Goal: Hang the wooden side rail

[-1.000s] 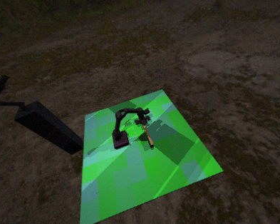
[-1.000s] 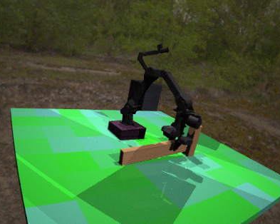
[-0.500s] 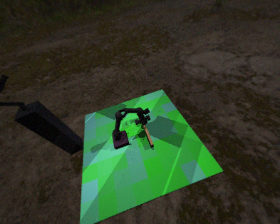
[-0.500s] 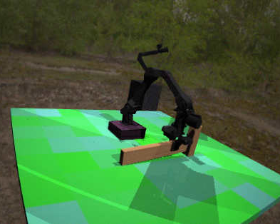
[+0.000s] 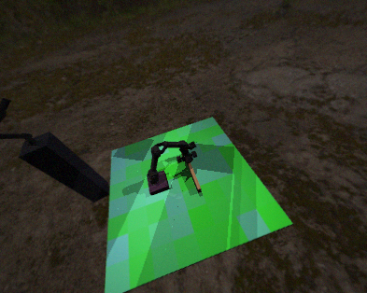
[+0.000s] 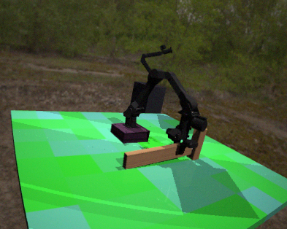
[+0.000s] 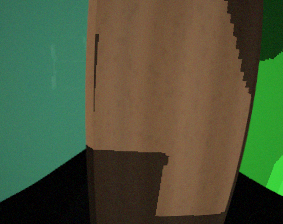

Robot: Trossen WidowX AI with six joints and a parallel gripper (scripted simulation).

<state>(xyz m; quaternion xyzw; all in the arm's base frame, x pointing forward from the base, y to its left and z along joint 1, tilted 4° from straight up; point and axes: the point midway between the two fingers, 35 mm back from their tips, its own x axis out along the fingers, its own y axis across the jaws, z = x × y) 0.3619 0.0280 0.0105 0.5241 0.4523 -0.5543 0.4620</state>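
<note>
The wooden side rail (image 5: 193,176) (image 6: 151,155) (image 7: 157,90) is pinched in the gripper (image 5: 188,160) (image 6: 185,146), its post-slot contents hidden.

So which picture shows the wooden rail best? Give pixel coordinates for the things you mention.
The exterior view: the rail (image 5: 195,178) (image 6: 151,155) (image 7: 157,90) shows its long side and far end there. The top view shows a thin strip; the wrist view, only a close-up part.

We see matt wood with soft, smooth-looking grain on the side rail (image 5: 194,176) (image 6: 151,156) (image 7: 157,100), similar plain wood on the headboard post (image 6: 199,147), and dull, dark surfaces on the arm (image 5: 173,144) (image 6: 180,89)
</note>
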